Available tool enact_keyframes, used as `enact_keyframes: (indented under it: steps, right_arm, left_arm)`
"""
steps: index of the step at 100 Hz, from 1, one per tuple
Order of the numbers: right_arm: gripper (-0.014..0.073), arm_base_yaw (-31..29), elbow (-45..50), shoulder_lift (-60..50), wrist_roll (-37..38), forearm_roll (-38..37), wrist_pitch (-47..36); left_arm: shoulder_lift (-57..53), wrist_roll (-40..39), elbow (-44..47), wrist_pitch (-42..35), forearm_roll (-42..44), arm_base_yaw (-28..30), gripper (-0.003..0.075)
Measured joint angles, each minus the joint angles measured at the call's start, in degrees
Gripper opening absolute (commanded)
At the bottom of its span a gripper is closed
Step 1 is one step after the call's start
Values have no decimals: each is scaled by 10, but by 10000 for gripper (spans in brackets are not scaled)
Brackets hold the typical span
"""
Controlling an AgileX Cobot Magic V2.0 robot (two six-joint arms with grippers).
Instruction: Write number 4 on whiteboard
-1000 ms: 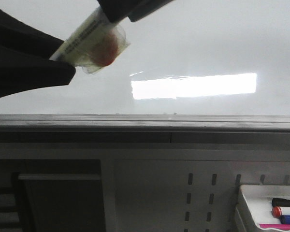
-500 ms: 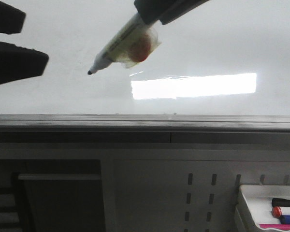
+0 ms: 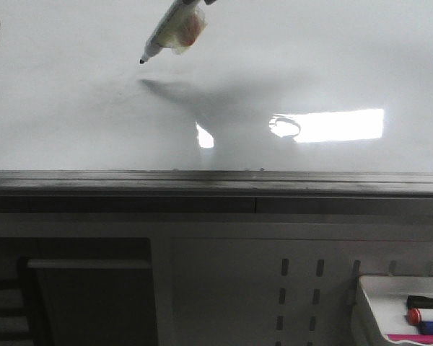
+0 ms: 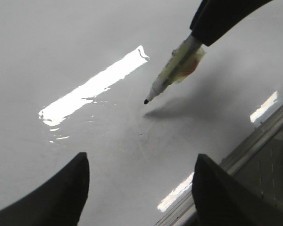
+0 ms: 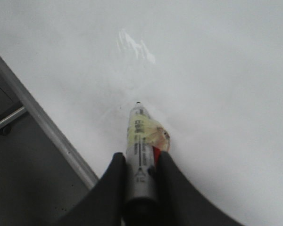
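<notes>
The whiteboard (image 3: 325,65) is a glossy white surface with a bright glare and a dark grey ledge (image 3: 216,186) along its near edge. My right gripper (image 5: 140,162) is shut on a pale marker (image 5: 140,141) wrapped in clear tape with an orange patch. The marker (image 3: 172,29) slants down over the board's far left part. Its black tip (image 4: 145,101) hangs close to the surface, with its shadow just beside it. My left gripper (image 4: 141,188) stands open over the board, nothing between its fingers (image 4: 61,197). The number 4 does not show in any view.
Below the ledge is a grey perforated panel (image 3: 296,288). A small white tray (image 3: 379,299) with several coloured markers sits at the lower right. A dark recess (image 3: 94,303) lies at the lower left.
My right gripper has carried the marker farther across the board, towards the top of the front view. The left gripper has pulled away to the left edge. A shadow now covers part of the glare.
</notes>
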Motion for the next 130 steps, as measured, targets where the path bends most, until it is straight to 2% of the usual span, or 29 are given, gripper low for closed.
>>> enact_keyframes:
  steps: [30,58,98,130]
  right_arm:
    - [-64,-4,-27,36,0,1,19]
    - [-64,15,3,42,1,21,18]
    - [-64,-51,34,-22,4,12,95]
    - [-64,-11,-13,-24,4,-5,85]
  left_arm:
    - [0,0,0,1,0,0,419]
    - [0,0,0,2,0,0,419]
    - [0,0,0,2,0,0,419]
    - [0,0,0,3,0,0,419]
